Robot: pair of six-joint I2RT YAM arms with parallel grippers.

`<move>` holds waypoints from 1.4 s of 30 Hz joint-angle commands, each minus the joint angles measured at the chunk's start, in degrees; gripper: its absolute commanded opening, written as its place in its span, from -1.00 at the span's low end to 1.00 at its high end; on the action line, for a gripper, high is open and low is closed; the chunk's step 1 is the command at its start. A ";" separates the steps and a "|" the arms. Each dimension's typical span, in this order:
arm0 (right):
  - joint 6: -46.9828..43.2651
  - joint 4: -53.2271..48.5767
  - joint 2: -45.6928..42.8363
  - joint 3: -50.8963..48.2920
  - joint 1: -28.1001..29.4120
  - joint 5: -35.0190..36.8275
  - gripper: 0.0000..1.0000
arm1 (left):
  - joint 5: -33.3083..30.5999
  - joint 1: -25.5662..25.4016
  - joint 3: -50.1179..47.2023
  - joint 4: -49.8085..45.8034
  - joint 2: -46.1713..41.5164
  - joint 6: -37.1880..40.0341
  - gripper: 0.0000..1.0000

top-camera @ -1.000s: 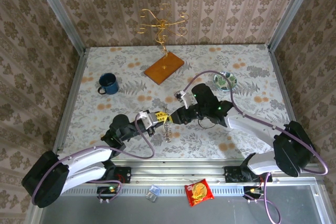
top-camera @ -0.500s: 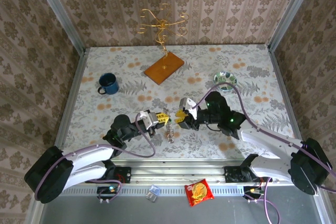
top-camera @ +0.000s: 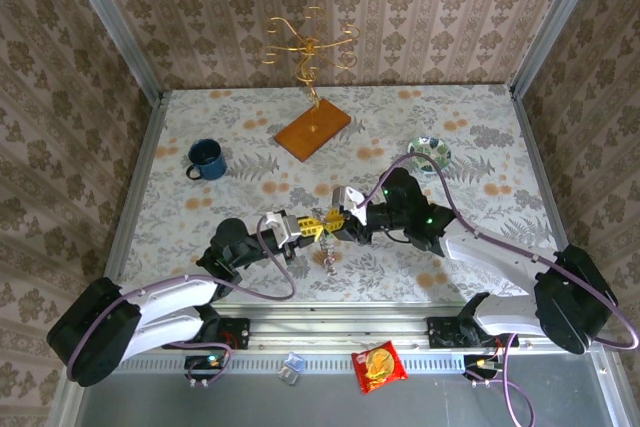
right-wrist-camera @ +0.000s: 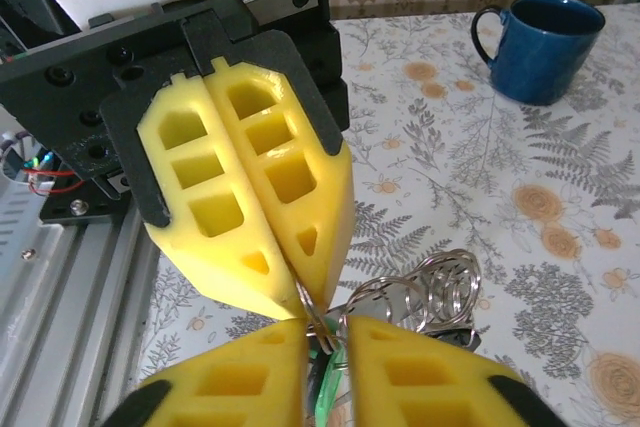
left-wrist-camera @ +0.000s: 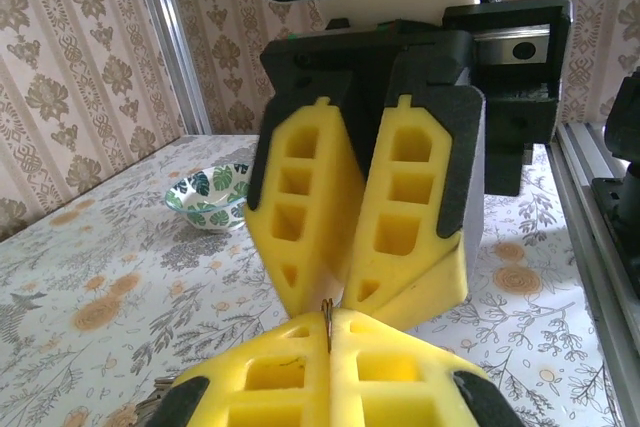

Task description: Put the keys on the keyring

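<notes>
Near the table's front middle, my left gripper (top-camera: 310, 228) is shut on the thin wire of the keyring (right-wrist-camera: 313, 309), which shows as an edge between its yellow pads (left-wrist-camera: 327, 322). Silvery ring coils (right-wrist-camera: 438, 285) and the keys (top-camera: 328, 255) hang below the grip, over the table. My right gripper (top-camera: 338, 221) meets the left tip to tip. Its jaws (right-wrist-camera: 325, 335) stand slightly apart, with the ring wire and the green key (right-wrist-camera: 326, 392) in the gap. The wire lies against one pad only.
A blue mug (top-camera: 207, 159) stands at the left. A green-patterned bowl (top-camera: 428, 154) sits at the right. A gold wire stand on a wooden base (top-camera: 312, 130) is at the back. A snack packet (top-camera: 378, 365) lies on the front rail.
My right gripper has turned at the left gripper's tips, and its jaws have narrowed around the ring. The left gripper has kept its grip and place.
</notes>
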 commanded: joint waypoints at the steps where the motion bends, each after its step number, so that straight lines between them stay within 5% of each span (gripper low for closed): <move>1: -1.07 0.94 1.09 2.40 0.19 -2.57 -0.79 | 1.88 0.17 0.48 4.36 0.01 -1.63 -1.00; 4: -1.82 0.07 0.99 2.80 0.15 -2.93 -1.00 | 1.80 0.30 0.37 4.31 -0.17 -1.79 -1.00; 14: -9.21 -12.89 -0.87 8.07 0.29 -1.49 -1.00 | -0.22 0.28 2.30 -7.98 -2.52 2.47 -0.82; 26: -12.55 -20.15 1.55 13.32 2.22 -0.85 -1.00 | 0.77 0.08 4.26 -13.47 -2.28 5.27 -0.99; 28: -11.29 -19.38 1.05 12.89 1.98 0.25 -0.95 | 0.67 0.09 4.24 -13.39 -2.47 5.51 -1.00; 30: -8.98 -16.90 -0.07 11.03 1.28 1.76 -0.67 | 0.38 0.08 3.92 -12.70 -2.89 5.34 -1.00; 42: 2.67 -3.87 -4.21 -4.18 2.37 8.92 -0.56 | 0.12 0.43 2.59 -7.41 -3.40 2.33 -1.00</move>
